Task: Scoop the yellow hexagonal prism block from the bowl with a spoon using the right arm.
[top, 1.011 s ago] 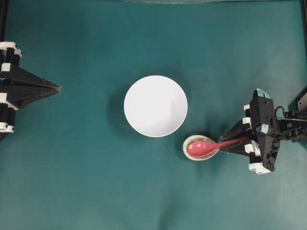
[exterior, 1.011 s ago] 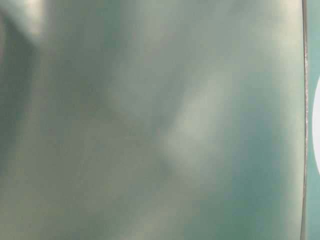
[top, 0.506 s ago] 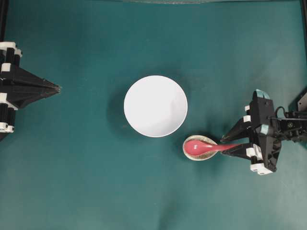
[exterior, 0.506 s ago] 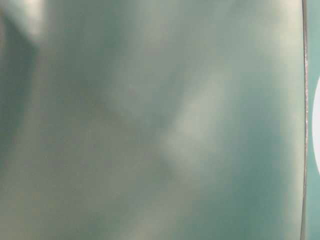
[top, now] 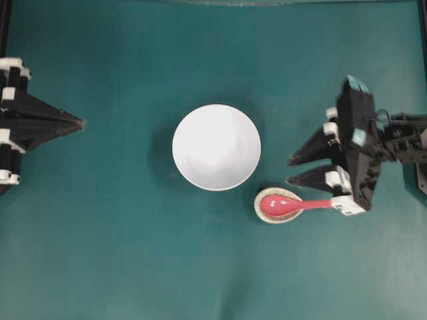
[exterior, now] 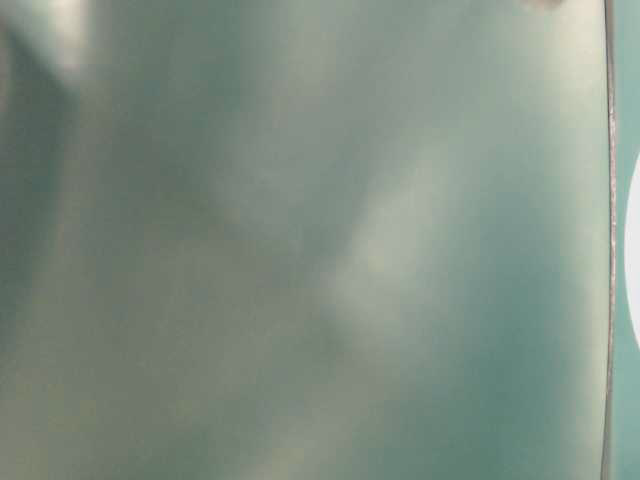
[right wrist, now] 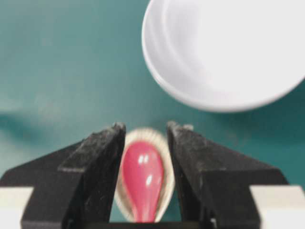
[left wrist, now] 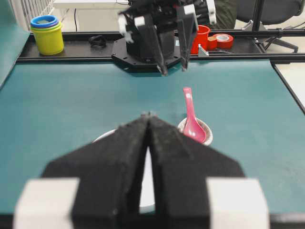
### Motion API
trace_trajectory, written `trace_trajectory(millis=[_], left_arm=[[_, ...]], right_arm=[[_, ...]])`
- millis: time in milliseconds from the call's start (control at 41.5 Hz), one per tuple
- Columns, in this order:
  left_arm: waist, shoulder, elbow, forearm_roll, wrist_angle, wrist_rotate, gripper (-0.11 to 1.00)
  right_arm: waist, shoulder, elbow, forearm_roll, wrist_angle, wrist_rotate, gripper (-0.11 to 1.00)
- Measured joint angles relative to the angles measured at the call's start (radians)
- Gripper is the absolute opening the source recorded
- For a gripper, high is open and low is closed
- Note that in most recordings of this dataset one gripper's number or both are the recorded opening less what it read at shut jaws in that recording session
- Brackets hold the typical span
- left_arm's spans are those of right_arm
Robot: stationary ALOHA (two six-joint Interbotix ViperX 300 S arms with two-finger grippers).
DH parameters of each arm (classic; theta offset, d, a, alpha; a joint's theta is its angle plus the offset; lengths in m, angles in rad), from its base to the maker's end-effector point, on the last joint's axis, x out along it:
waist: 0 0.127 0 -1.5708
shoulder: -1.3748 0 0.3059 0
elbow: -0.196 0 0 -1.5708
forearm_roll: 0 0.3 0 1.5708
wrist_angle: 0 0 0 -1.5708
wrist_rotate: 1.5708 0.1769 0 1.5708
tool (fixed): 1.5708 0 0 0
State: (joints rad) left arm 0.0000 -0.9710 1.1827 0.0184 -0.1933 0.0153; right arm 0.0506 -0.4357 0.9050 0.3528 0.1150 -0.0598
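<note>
Right pincer [top: 291, 170] is hanging spread, holding nothing; both black fingers [right wrist: 97, 157] are standing apart with a clear gap. In the right wrist view the spoon [top: 288, 205] is showing through that gap, below the fingers, not gripped. The spoon's scoop is sitting in the small speckled oval rest [top: 270, 217], handle pointing toward the right arm [top: 363, 150]. From overhead the handle end is lying under the arm's lower white block; contact can't be told. The rest is sitting on the green table [top: 133, 253] just beside the lower right rim of the white bowl [top: 216, 147], which is sitting mid-table. The bowl's inside is reading as plain white in every view; the yellow hexagonal prism block isn't making itself out anywhere. Left pincer [left wrist: 148, 116] is sitting pressed together, empty, parked at the left edge, well apart from the bowl. Table-level view is giving mostly a blurred grey-green wash.
</note>
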Motion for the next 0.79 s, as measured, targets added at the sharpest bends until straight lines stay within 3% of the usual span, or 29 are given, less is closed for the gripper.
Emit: trace_trajectory(millis=[457, 794], left_arm=[[0.000, 0.000, 0.000, 0.000, -0.002, 0.000, 0.00], [0.000, 0.000, 0.000, 0.000, -0.002, 0.000, 0.00]], right_arm=[[-0.140, 0.288, -0.354, -0.138, 0.242, -0.032, 0.46], [-0.218, 0.474, -0.606, -0.153, 0.370, -0.015, 0.46]])
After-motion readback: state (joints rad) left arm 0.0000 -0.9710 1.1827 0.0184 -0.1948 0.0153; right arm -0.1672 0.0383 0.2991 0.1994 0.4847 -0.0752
